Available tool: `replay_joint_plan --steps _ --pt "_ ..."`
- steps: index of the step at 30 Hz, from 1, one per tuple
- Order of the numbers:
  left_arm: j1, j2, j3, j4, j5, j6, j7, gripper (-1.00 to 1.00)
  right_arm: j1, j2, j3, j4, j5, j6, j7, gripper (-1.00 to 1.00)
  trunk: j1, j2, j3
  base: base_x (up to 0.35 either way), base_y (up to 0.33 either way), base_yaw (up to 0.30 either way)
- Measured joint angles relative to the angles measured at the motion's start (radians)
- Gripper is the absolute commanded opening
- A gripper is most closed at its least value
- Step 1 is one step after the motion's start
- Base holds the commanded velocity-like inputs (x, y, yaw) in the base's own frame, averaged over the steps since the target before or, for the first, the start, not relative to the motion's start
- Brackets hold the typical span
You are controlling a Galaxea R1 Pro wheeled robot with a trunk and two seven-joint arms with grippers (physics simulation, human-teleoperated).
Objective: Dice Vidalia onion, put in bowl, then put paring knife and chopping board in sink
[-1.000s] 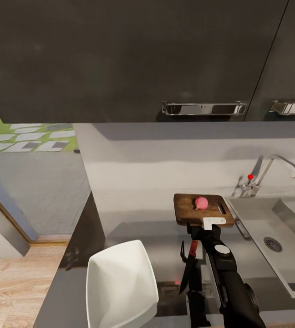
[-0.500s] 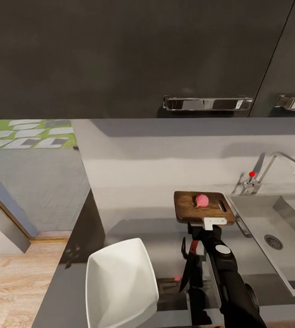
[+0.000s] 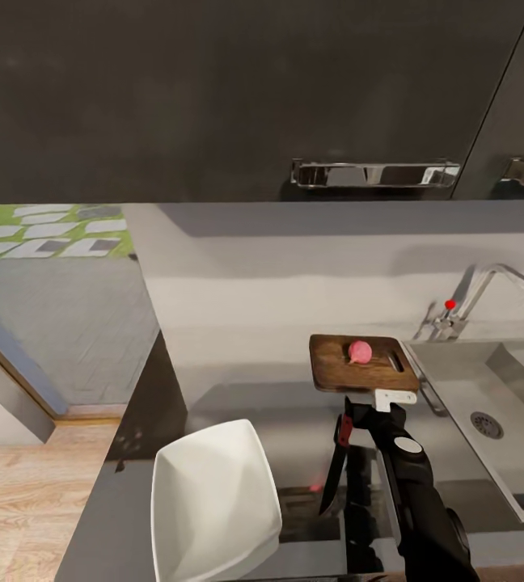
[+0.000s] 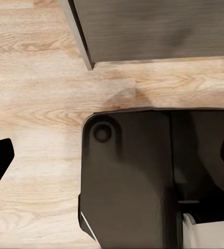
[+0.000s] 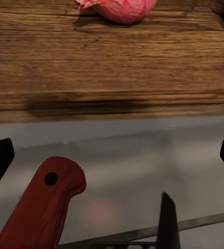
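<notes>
The dark brown chopping board lies on the grey countertop just left of the sink. On the board rests the pinkish Vidalia onion. My right gripper hovers open at the board's near edge, nothing between its fingers. Beneath it on the counter lies the paring knife, with a red-brown handle and a dark blade pointing toward the counter's front. The white bowl stands at the front left. My left gripper is open, low over the robot's base.
An angular chrome tap with a red-knobbed lever stands behind the sink. Glossy black upper cabinets with chrome handles hang overhead. The counter ends at the left, where light wood floor shows.
The head camera has shifted a little. My right gripper has drawn back slightly from the board's near edge and to the right. Onion, board, knife and bowl have stayed put.
</notes>
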Motion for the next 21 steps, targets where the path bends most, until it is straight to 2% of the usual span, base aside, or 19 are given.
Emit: replay_joint_plan --steps 21 --pt "0.0 0.0 0.0 0.0 0.0 0.0 0.0 1.0 0.0 0.0 0.003 0.0 -0.002 -0.001 0.001 1.0 0.0 0.0 -0.033 0.0 0.0 0.0"
